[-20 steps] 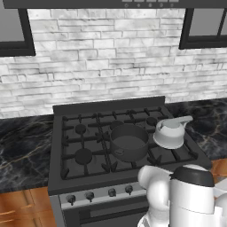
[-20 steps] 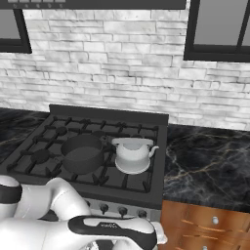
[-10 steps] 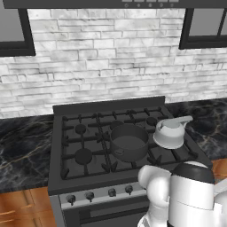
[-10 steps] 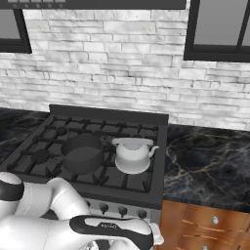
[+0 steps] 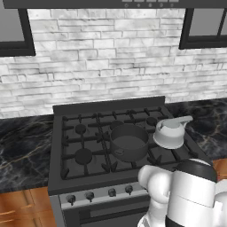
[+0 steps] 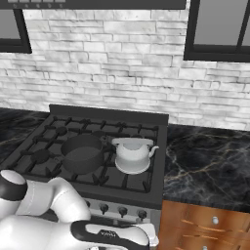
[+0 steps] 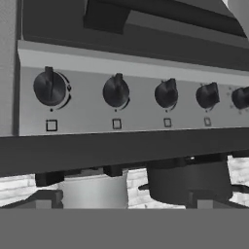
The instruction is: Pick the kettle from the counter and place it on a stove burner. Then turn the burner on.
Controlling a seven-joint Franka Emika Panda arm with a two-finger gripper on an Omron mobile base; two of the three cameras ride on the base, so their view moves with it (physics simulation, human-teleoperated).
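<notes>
The silvery-white kettle [image 5: 169, 133] [image 6: 132, 154] stands upright on the stove's front right grate, its handle pointing right, and it hides the stove burner under it. In the hand view, which is rolled upside down, the kettle [image 7: 93, 191] shows beyond the stove's front edge. My arm is folded low in front of the stove, and the hand faces the control panel with its row of dark knobs [image 7: 115, 91]. My gripper is open with nothing in it. The black veined counter [image 6: 207, 163] [image 5: 21, 146] flanks the stove.
A dark grey pot [image 5: 129, 142] [image 6: 82, 153] [image 7: 190, 182] sits on the middle of the stove, just left of the kettle. Two small burners [image 5: 83, 155] on the left lie bare. Orange-brown cabinets [image 6: 205, 227] stand below the counter. A white brick wall rises behind.
My arm has shifted slightly in front of the stove. The kettle and the pot have not moved.
</notes>
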